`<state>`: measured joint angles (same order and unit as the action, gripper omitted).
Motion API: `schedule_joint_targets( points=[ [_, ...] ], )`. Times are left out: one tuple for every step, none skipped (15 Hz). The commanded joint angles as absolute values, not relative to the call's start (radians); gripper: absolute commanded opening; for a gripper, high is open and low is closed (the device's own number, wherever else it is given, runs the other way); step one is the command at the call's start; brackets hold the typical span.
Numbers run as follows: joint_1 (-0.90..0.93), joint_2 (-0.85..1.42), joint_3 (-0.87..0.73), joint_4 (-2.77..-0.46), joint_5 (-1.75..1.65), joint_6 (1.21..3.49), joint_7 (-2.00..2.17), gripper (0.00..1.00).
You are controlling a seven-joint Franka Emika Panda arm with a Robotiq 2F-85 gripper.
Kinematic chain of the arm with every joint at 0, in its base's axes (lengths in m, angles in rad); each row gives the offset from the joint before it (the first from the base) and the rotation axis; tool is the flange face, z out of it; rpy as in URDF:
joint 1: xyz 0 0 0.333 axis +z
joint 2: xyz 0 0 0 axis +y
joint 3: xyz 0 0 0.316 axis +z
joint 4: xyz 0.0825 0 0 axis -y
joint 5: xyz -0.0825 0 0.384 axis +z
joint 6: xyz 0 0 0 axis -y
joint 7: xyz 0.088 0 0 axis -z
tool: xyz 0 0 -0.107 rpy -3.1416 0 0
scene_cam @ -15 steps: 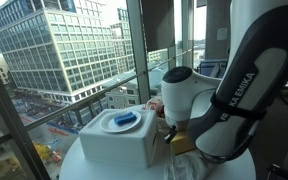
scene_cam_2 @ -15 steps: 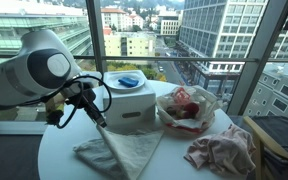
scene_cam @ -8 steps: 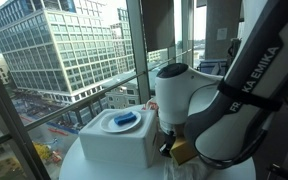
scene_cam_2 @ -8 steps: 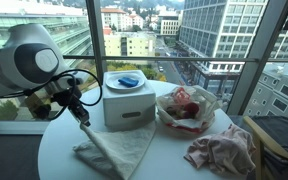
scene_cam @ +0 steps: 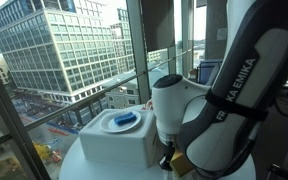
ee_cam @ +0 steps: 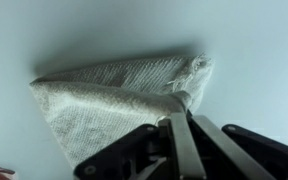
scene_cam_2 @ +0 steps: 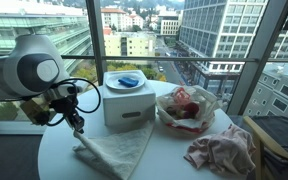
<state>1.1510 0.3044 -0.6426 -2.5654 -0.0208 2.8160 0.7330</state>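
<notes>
Gripper sits low over the tabletop, near the edge on the arm's side. Its claw is pressed together on 1 corner of the beige towel.

The wrist view confirms this. The gripper has its fingers closed with woven fabric pinched between them. That corner of the towel is raised and folded over itself. The rest of the towel lies rumpled on the table and spreads toward the camera-side edge in an exterior view.

1 white box stands just beside the towel, toward the window-side edge, with a blue piece on its lid. 1 clear bag with red and pink contents sits next to the box, farther from the arm. 1 pink cloth lies crumpled at the edge farthest from the arm, well apart from the towel.

In an exterior view the arm hides the towel. Only the white box and blue piece are clear there.
</notes>
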Motion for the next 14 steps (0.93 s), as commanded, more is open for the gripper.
schedule_joint_targets(
  points=[
    [0.958, 0.366, -0.442, -2.495, -0.015, 2.833, 0.723, 0.04],
    [0.913, 0.386, -0.400, -2.478, -0.026, 2.840, 0.733, 0.04],
    [0.873, 0.397, -0.361, -2.463, -0.030, 2.836, 0.731, 0.04],
    [0.846, 0.416, -0.340, -2.448, -0.040, 2.841, 0.742, 0.04],
    [0.821, 0.434, -0.323, -2.432, -0.048, 2.840, 0.752, 0.07],
    [0.802, 0.444, -0.310, -2.419, -0.052, 2.833, 0.764, 0.29],
    [0.787, 0.450, -0.305, -2.409, -0.058, 2.826, 0.773, 0.32],
    [0.777, 0.452, -0.306, -2.403, -0.066, 2.823, 0.785, 0.32],
    [0.767, 0.453, -0.305, -2.399, -0.071, 2.824, 0.791, 0.37],
    [0.763, 0.450, -0.310, -2.397, -0.078, 2.823, 0.804, 0.44],
    [0.760, 0.443, -0.315, -2.398, -0.086, 2.821, 0.819, 0.53],
    [0.755, 0.434, -0.316, -2.400, -0.097, 2.814, 0.831, 0.60],
    [0.762, 0.427, -0.329, -2.405, -0.116, 2.818, 0.855, 0.67],
    [0.765, 0.421, -0.340, -2.409, -0.136, 2.820, 0.877, 0.76]
  ],
)
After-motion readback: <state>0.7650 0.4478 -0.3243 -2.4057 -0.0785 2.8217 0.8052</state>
